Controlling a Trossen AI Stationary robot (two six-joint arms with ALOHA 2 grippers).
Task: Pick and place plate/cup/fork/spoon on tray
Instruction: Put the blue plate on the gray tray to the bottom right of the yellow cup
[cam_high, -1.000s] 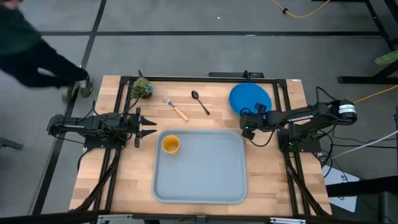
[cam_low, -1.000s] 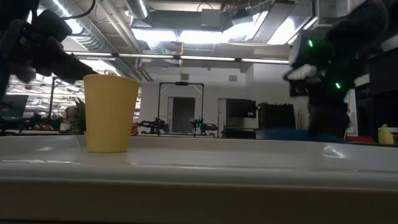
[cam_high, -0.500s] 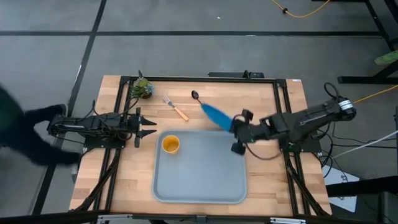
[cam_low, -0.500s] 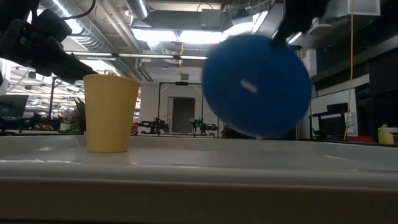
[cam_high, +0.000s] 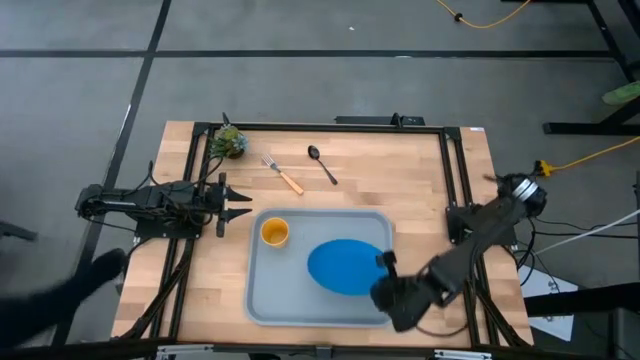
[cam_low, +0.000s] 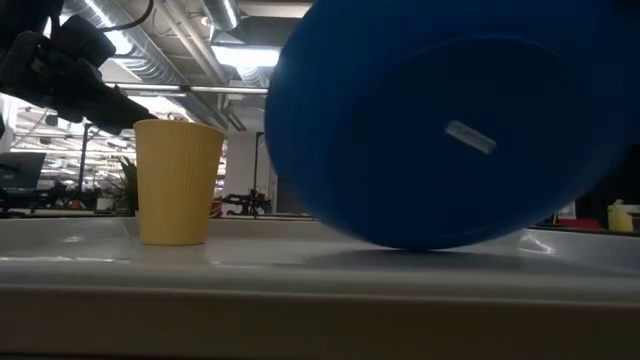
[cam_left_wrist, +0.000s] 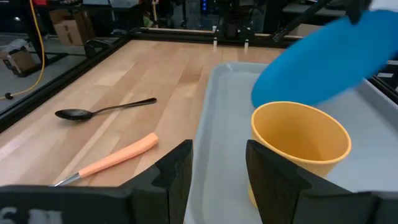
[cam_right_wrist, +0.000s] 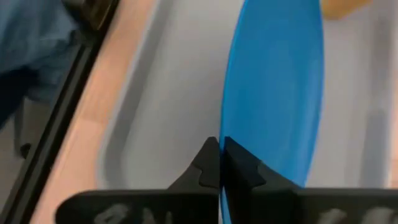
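Counts first: one plate (cam_high: 346, 267), one cup (cam_high: 274, 232), one fork (cam_high: 283, 174), one spoon (cam_high: 322, 164), one tray (cam_high: 300, 300), and a small green plant (cam_high: 228, 141) at the far left corner of the bench (cam_high: 420, 170).

Half a second ago the plate hung tilted above the far right edge of the tray, close to the spoon, with the right arm reaching in from the bench's right side. Now the plate is over the middle-right of the tray, and the right arm has swung round to the tray's near right corner. From the low camera the plate's blue underside now fills most of the picture, tilted, its lowest edge close to the tray floor; whether it touches cannot be told. The cup, fork and spoon lie as they did, and the left arm has not moved.

The right claw (cam_high: 384, 277) is pinched shut on the plate's rim, its two dark fingers (cam_right_wrist: 211, 163) pressed together on the thin blue edge in the right wrist view. The left claw (cam_high: 240, 201) waits just left of the tray beside the cup, fingers spread apart and holding nothing.

The cup stands upright in the tray's far left corner. The fork and spoon lie side by side on bare bench beyond the tray, apart from each other.
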